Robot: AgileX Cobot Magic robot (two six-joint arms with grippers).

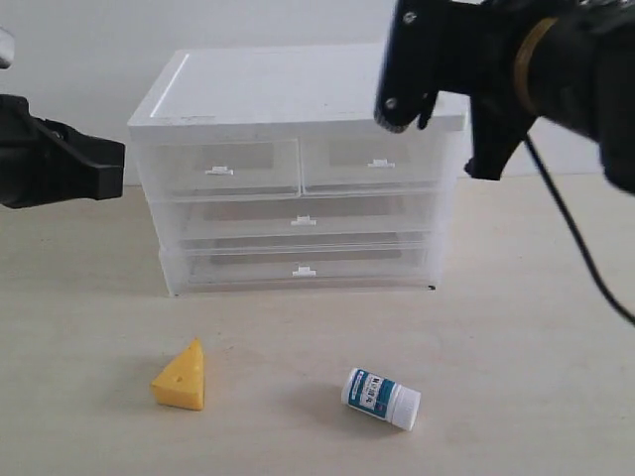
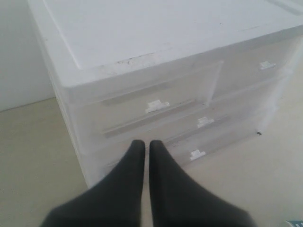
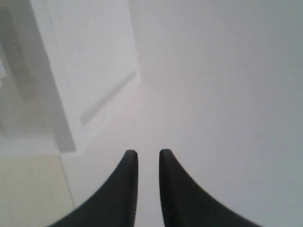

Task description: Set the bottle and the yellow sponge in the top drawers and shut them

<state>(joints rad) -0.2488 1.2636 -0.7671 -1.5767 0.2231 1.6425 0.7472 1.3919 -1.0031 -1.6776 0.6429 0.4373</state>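
Observation:
The bottle (image 1: 381,397) lies on its side on the table, in front of the cabinet and to the right. To its left the yellow sponge (image 1: 182,377) stands as a cheese-like wedge. Both top drawers, the left one (image 1: 220,167) and the right one (image 1: 375,161), are pushed in. My left gripper (image 1: 104,164) hovers left of the cabinet; in the left wrist view its jaws (image 2: 147,144) are shut and empty, pointing at the left top drawer (image 2: 151,101). My right gripper (image 1: 402,104) hangs above the cabinet's right top corner, slightly open (image 3: 148,153), with nothing between its fingers.
The white cabinet (image 1: 298,94) stands at the back of the table against a pale wall. Two full-width drawers (image 1: 303,223) sit below the top pair, both pushed in. A black cable (image 1: 580,248) trails down from the right arm.

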